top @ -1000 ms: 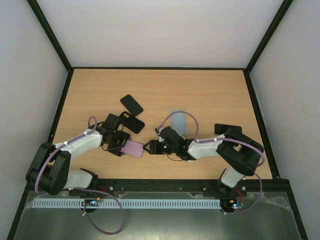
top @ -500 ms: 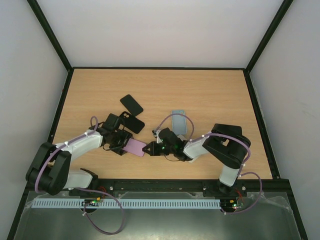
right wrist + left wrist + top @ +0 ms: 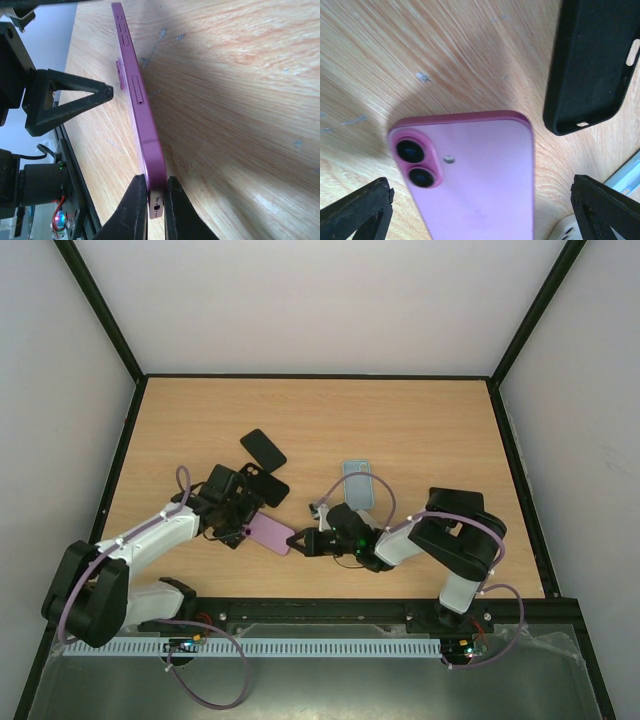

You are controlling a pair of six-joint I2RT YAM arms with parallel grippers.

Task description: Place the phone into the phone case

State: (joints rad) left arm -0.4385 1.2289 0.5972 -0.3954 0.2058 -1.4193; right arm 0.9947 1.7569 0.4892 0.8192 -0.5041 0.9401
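A light wooden table (image 3: 420,420) stood boxed in by plain white walls (image 3: 320,300) behind and beside it. Black frame bars (image 3: 100,310) rose from the table's far corners. A grey metal shelf (image 3: 400,690) ran along the table's near edge, evenly lit.

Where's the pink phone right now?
In the top view the pink phone sits left of centre near the front edge, one end pinched by the right gripper, the left gripper open around it, black phone case just behind.

flat pink-magenta phone (image 3: 270,533) | matte black phone case (image 3: 592,65) | pale blue case (image 3: 357,483) | light wood-grain tabletop (image 3: 420,430)
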